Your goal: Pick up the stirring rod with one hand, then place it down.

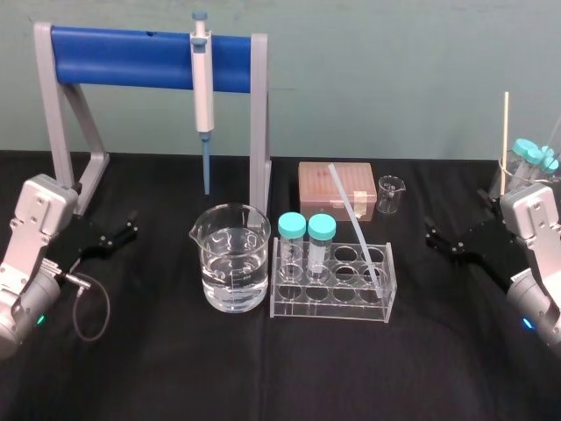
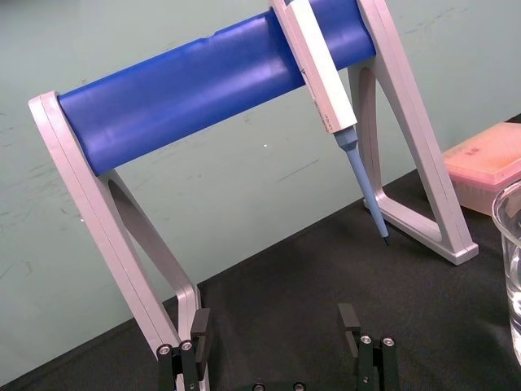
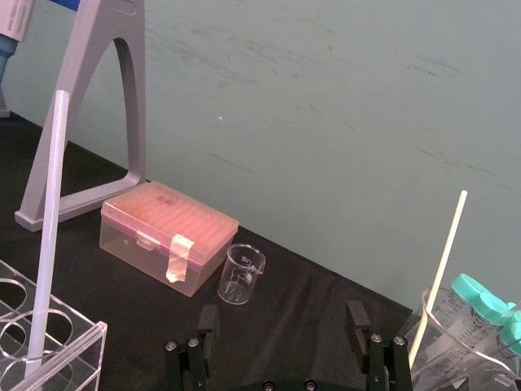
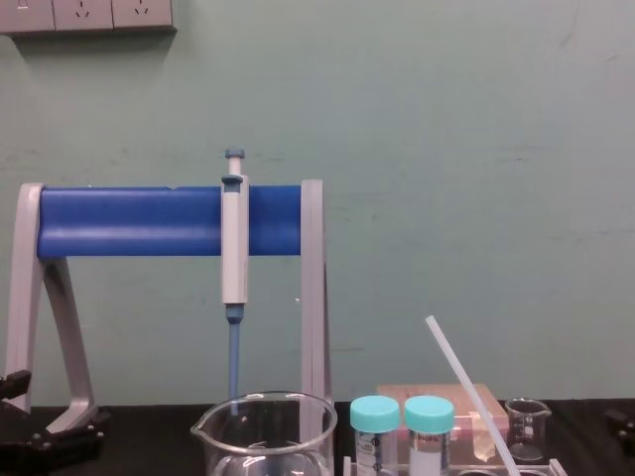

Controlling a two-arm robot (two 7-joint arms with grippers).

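**Bench layout before the grasp.** The stirring rod (image 1: 355, 224) stands slanted in the clear tube rack (image 1: 333, 307). Its lower end sits in a hole at the rack's right end, and its upper end leans back and to the left toward the pink tip box (image 1: 337, 189) behind the rack. The tilt is what a thin rod does when only a hole rim props it. It leaves the upper length free in the air, which is probably the easiest place to pinch. A pair of teal-capped tubes (image 1: 292, 230) fills holes at the rack's left end, apart from the rod. A beaker of water (image 1: 230, 259) stands just beside that end. The left gripper (image 1: 131, 226) rests well left of the rack, beyond the beaker, with its fingers spread and holding nothing. The right gripper (image 1: 431, 235) rests to the right of the rack, likewise spread and empty. It is closer to the rod, so it is likely the better placed of the two. A pipette (image 1: 202, 74) hangs on a blue-barred stand (image 1: 123, 57) behind and left of the rack, and a small empty beaker (image 1: 391, 195) sits just beside the tip box. A pale stick (image 1: 505, 127) rises well right of the rack. The surface is a matt black cloth (image 1: 263, 377), and a pale green wall (image 1: 394, 70) carries sockets (image 4: 89, 15) high up.
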